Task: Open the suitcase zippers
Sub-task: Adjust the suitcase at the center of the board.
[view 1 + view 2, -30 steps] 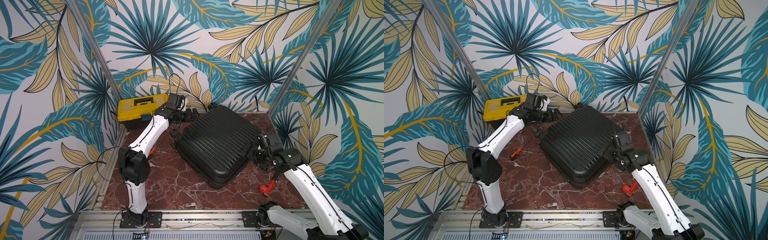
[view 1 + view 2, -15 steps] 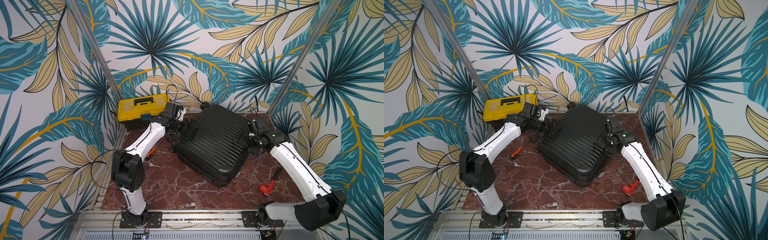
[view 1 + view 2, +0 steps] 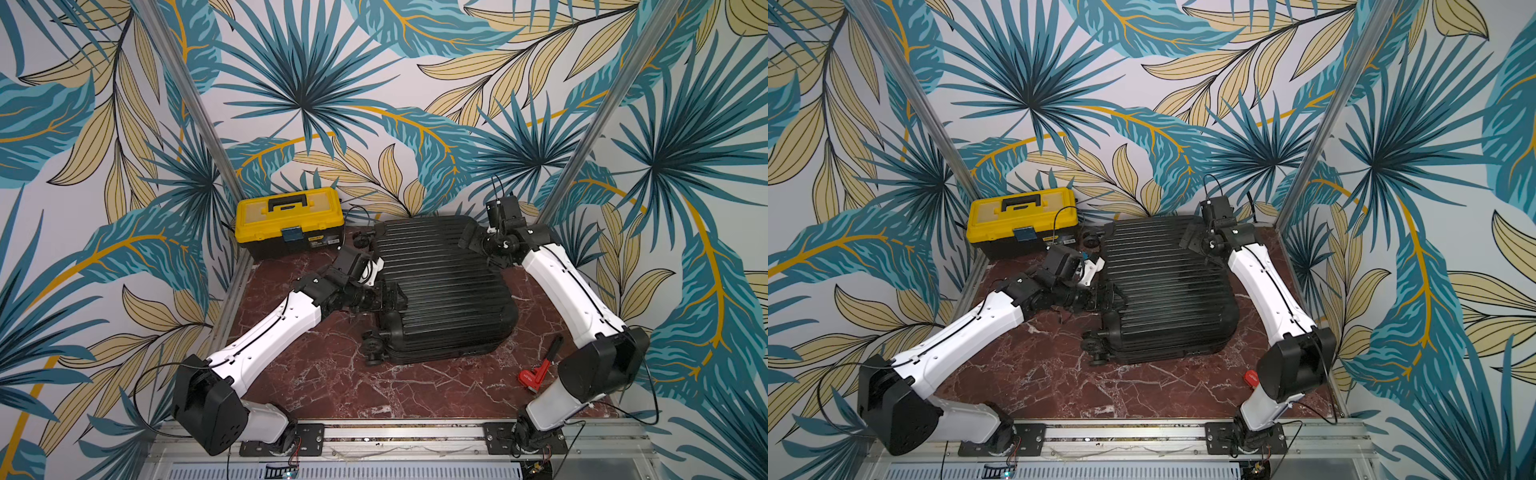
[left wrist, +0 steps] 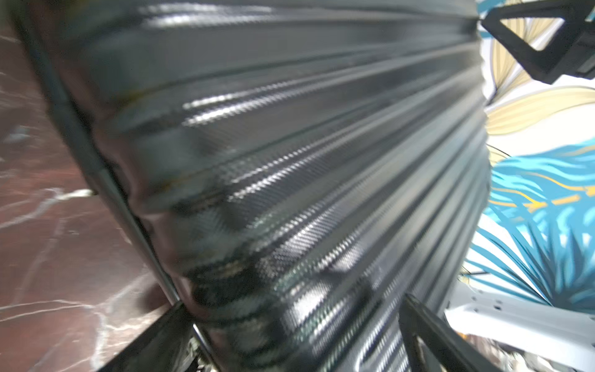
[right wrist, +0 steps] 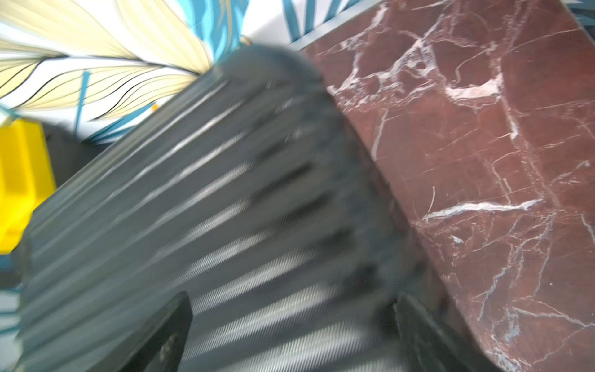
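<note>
The suitcase (image 3: 440,286) is seen lying flat and closed on the red marble table (image 3: 332,386), its ribbed black shell facing up and its wheels (image 3: 374,347) pointing toward the left arm's side; the same case is shown in a top view (image 3: 1167,286) set close to the back wall. The zippers cannot be made out along the seam in either top view, and the wrist pictures are too blurred to show a pull. The left gripper (image 3: 388,297) is placed against the wheeled edge of the suitcase, with its jaws spread wide; in the left wrist view the two black fingers (image 4: 428,341) are seen apart with the ribbed shell (image 4: 289,180) between and beyond them, and nothing is pinched. The right gripper (image 3: 471,239) is held over the far corner of the case, near the wall, jaws likewise spread wide; in the right wrist view its fingers (image 5: 161,338) are seen parted above the shell (image 5: 209,209), with nothing clamped. A yellow-and-black toolbox (image 3: 289,220) is stood at the back, just beside the suitcase. A red-handled tool (image 3: 538,372) is laid on the table near the right arm's elbow, well apart from the case
</note>
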`<state>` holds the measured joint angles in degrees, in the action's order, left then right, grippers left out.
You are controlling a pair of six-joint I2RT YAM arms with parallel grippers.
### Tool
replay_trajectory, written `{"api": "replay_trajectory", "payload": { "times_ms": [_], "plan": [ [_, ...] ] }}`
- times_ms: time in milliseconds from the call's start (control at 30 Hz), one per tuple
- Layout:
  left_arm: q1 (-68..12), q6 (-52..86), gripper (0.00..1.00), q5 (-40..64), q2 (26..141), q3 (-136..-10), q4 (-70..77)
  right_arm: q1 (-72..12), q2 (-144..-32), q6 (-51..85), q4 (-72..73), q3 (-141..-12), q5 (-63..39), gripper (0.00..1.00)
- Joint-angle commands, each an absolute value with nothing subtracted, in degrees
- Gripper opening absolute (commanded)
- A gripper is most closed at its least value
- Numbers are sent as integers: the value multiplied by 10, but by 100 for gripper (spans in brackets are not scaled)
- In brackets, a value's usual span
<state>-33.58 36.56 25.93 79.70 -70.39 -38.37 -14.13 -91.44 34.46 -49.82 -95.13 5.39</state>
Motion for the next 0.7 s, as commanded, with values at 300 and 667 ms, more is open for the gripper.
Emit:
{"api": "replay_trajectory", "payload": {
  "times_ms": [300, 667],
  "plan": [
    [-349, 322, 99, 257, 763, -651, -343, -183, -647, 297, -660, -766, 16, 78],
    [-426, 320, 100, 249, 804, -682, -330, -216, -587, 319, -668, -636, -132, 15]
  ]
}}
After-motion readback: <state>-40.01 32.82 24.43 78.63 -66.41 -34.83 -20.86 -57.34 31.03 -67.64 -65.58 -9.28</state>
